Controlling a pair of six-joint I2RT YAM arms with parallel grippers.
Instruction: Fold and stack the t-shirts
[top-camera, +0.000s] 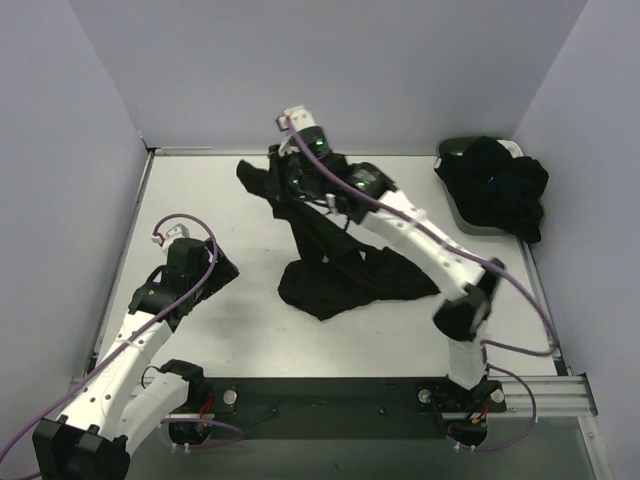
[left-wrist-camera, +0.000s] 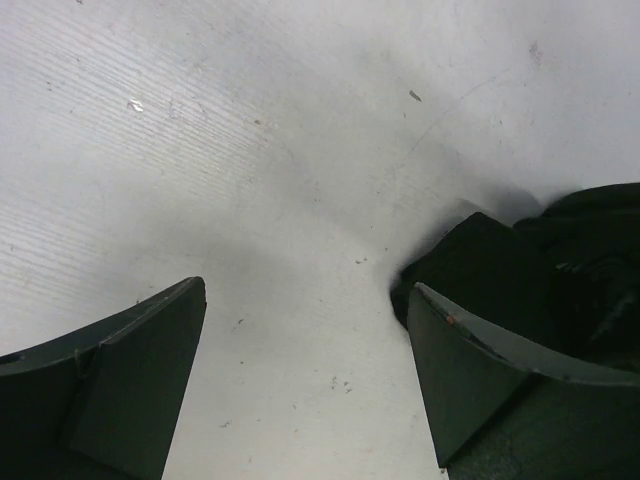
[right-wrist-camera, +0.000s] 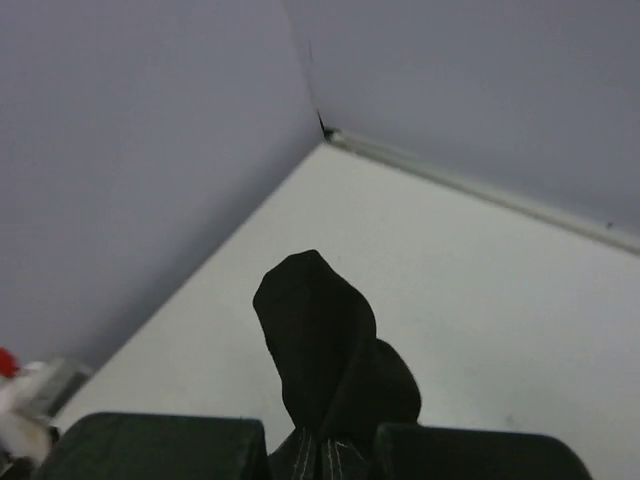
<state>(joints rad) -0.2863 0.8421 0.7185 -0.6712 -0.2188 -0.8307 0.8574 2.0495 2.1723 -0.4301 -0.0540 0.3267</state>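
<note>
1. The table (top-camera: 200, 195) is pale and bare over most of its top, closed in by plain grey walls (top-camera: 330, 70) on three sides.
2. The right arm (top-camera: 420, 235) reaches from its base at the near right edge across to the far middle of the table.
3. The left arm (top-camera: 130, 340) is bent low over the near left part of the table.
4. One black t-shirt (top-camera: 340, 285) lies in the middle. Its lower part is bunched on the table, and a twisted length rises from it toward the far side, up to the right arm's wrist.
5. A heap of black shirts (top-camera: 500, 190) sits at the far right, piled in a dark basket (top-camera: 452, 148) and spilling over its rim.
6. The right gripper (right-wrist-camera: 320, 455) is clamped together on the middle t-shirt. In the wrist view a fold of the black cloth (right-wrist-camera: 320, 330) stands up from between the closed fingers (right-wrist-camera: 150, 445).
7. The left gripper (left-wrist-camera: 305, 300) has its fingers wide apart and holds nothing. It hangs just above bare table, with an edge of black cloth (left-wrist-camera: 480, 255) close by its right finger (left-wrist-camera: 470, 370).
</note>
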